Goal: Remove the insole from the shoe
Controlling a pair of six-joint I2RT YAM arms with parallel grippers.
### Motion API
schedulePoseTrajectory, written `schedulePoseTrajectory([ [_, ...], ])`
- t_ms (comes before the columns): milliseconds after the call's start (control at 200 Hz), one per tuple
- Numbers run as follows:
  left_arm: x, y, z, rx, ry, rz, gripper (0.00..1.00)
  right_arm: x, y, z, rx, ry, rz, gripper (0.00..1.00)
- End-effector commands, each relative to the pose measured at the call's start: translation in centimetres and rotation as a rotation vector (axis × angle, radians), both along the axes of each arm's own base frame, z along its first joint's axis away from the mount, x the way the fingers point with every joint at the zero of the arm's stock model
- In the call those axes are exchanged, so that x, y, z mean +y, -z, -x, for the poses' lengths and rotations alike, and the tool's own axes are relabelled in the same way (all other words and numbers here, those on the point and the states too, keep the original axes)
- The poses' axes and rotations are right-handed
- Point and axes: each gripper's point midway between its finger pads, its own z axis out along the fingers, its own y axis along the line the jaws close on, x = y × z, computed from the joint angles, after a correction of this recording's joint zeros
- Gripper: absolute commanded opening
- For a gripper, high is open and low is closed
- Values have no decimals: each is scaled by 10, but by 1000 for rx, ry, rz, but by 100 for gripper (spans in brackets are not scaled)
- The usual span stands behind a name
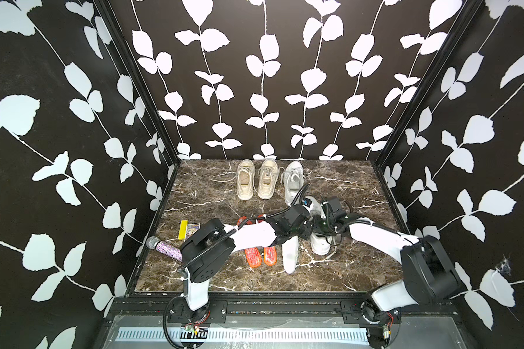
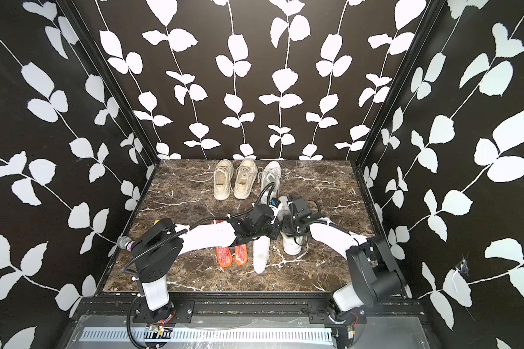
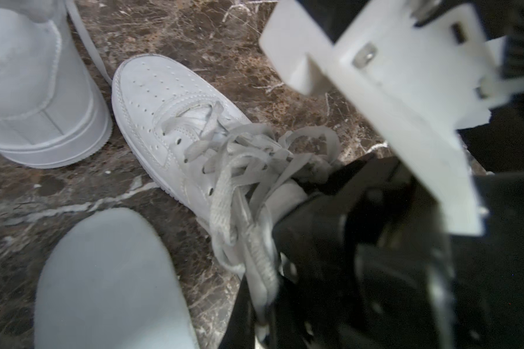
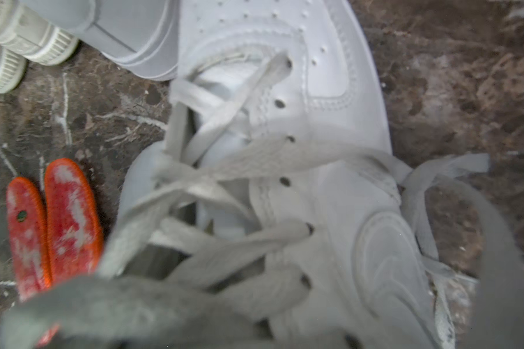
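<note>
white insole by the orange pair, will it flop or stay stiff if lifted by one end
The white insole lies flat and thin on the table, so probably light and likely to droop from one end. Its matte top looks grippy rather than slippery.

The insole (image 1: 290, 256) lies on the table (image 1: 209, 193), the shoe (image 1: 319, 244) just right of it, two other insoles (image 1: 253, 256) just left.

Both top views looked down from high above the near edge, taking in the whole worktop (image 1: 212, 193) almost identically. Each wrist camera hung very close over the white shoe (image 3: 170, 121), the part they shared, slightly blurred.
</note>
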Motion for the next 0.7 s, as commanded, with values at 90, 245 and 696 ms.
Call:
schedulePoseTrajectory([
  [90, 20, 26, 32, 81, 59, -96, 0, -51, 95, 48, 308, 132, 254, 44],
  [245, 20, 21, 31, 69, 55, -89, 0, -59, 95, 46, 302, 164, 297, 41],
  [696, 50, 17, 10, 11, -61, -160, 0, -70, 41, 41, 122, 268, 230, 7],
])
